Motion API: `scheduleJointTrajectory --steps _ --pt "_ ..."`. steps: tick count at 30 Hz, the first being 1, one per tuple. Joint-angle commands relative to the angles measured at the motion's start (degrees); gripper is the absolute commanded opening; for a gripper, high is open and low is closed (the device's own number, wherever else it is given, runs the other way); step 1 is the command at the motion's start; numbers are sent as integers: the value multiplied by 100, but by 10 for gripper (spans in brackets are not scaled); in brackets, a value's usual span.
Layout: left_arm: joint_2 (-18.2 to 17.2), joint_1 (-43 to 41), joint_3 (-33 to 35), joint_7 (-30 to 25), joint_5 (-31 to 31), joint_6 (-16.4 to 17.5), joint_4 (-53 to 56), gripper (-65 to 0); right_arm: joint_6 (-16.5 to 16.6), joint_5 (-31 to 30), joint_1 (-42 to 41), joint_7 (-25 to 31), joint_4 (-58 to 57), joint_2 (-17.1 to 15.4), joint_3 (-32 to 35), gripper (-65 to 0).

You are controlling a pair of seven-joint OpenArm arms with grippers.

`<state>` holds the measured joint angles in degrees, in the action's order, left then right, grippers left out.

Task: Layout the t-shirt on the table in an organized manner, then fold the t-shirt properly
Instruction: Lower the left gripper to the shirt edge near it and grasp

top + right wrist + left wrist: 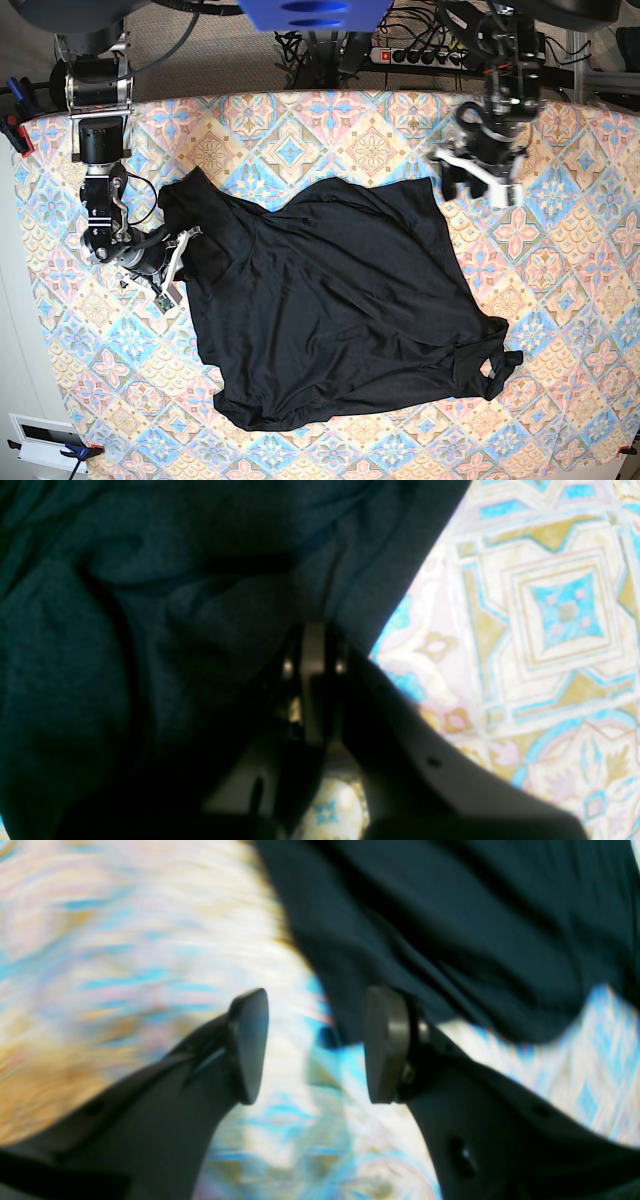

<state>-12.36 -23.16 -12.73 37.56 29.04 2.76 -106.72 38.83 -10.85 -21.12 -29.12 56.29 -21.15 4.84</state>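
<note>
The one plain black long-sleeved t-shirt [330, 310] of thin, soft fabric lies spread but rumpled across the middle of the wide table [560, 300], whose cloth is patterned in pastel pink, blue and cream diamond tiles with floral motifs. Its cloth is creased in long shallow folds, its outline is uneven, and in the base view a small bunched, knotted-looking end sits at its lower right corner, toward the table's edge. It is the only garment I can see, and no box, bin or basket shows in any view. My right gripper [314, 645] sits at the shirt's edge on the base view's left side; its two jaws are pressed together, and in the right wrist view dark fabric runs right up to them, so I am clenched on the t-shirt's border there, with bare patterned cloth just beside. My left gripper [315, 1045] hangs above the table near the shirt's upper corner on the base view's right side; its two dark fingers [248, 1045] stand apart with nothing between them but blurred tablecloth, and the black fabric's edge lies just beyond one pad.
</note>
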Motion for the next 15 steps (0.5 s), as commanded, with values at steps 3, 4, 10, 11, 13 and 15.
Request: scheduleJointTrajectory --steps 3,4,10,11,13,15 --pt "-96 -89 -560 55 986 44 144 -361 7 -97 -160 112 89 -88 -23 -639" --pt "-105 -97 -700 160 1250 44 258 -361 7 -97 -160 112 89 -88 -23 -638" --pt "-360 140 -903 565 2367 493 1393 -360 7 -97 -160 112 98 -88 -23 -638" --pt "-377 193 -903 565 2507 669 1604 -360 7 -97 -160 112 98 -88 -23 -638" --pt "-386 307 -903 565 2666 888 1938 -360 7 -97 -160 112 116 -88 -23 -638" --pt "-360 448 -903 565 2666 906 2157 -360 7 -97 -160 112 116 -88 -23 -638"
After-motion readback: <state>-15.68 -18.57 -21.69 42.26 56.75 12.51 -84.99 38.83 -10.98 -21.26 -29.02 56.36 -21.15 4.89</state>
